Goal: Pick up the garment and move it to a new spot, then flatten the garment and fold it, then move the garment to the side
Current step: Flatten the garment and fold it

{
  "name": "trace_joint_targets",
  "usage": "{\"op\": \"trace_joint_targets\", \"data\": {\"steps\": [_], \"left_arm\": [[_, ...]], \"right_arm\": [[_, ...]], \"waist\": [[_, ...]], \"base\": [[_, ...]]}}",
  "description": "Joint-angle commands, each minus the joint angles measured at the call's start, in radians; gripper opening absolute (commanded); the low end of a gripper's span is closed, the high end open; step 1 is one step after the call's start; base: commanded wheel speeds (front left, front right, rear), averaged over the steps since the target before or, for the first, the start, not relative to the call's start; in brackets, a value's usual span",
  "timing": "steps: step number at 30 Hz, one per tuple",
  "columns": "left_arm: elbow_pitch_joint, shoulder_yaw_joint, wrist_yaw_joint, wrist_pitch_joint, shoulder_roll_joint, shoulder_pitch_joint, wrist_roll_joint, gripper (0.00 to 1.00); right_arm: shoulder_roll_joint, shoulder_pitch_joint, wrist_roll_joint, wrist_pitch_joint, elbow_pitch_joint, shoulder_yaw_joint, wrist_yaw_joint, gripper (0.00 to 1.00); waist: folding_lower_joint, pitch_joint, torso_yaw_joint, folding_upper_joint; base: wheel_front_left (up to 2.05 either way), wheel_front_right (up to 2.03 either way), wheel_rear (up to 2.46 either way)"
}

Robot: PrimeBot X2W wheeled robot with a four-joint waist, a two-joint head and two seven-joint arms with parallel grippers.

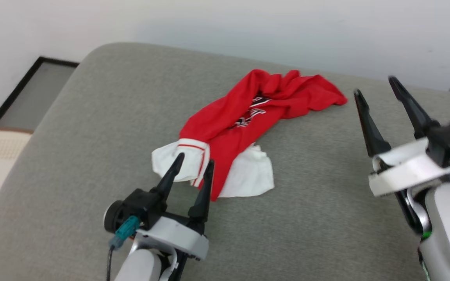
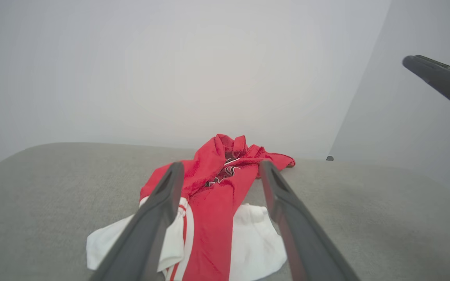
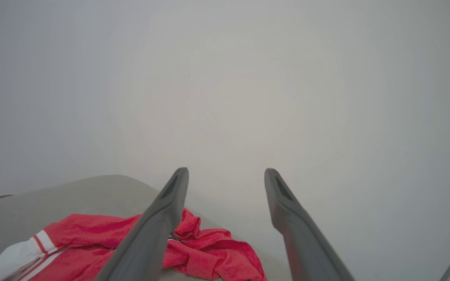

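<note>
Your shirt (image 1: 248, 128) lies crumpled on the grey cushion (image 1: 92, 136), with its red body bunched toward the far side and its white sleeves nearest you. Your left gripper (image 1: 195, 159) is raised, fingers spread wide and empty, tips in line with the near sleeve but clear of it. Your right gripper (image 1: 374, 86) is also wide and empty, raised to the shirt's right and clear of it.

Head camera: high, looking down on grey cushion (image 1: 72, 136). Left wrist: raised, near, facing along cushion toward wall (image 2: 170, 58). Right wrist: farther, facing wall. All 3 share garment (image 1: 225, 121).
</note>
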Motion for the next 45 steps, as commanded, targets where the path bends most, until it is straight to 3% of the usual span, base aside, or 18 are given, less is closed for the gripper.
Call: {"op": "trace_joint_targets", "data": {"steps": [1,17,36,45], "left_arm": [[-0.002,0.012,-0.005,0.000,0.002,0.024,0.007,1.00],[-0.077,0.136,-0.007,0.000,0.006,0.149,0.048,1.00],[-0.075,0.164,-0.008,0.000,0.025,0.149,0.054,1.00],[-0.014,0.132,-0.008,0.000,0.108,0.094,0.061,1.00]], "right_arm": [[0.024,0.055,-0.010,-0.001,-0.025,-0.042,-0.001,1.00],[0.176,0.367,-0.048,-0.001,-0.140,-0.183,-0.001,1.00],[0.219,0.379,-0.076,-0.001,-0.143,-0.209,-0.001,1.00],[0.222,0.385,-0.071,-0.001,-0.135,-0.243,-0.001,1.00]], "waist": [[0.0000,-0.040,-0.061,0.0000],[0.0000,-0.110,-0.207,0.0000],[0.0000,-0.096,-0.317,0.0000],[0.0000,-0.079,-0.334,0.0000]], "base": [[0.00,0.00,0.00],[0.00,0.00,0.00],[0.00,0.00,0.00],[0.00,0.00,0.00]]}}
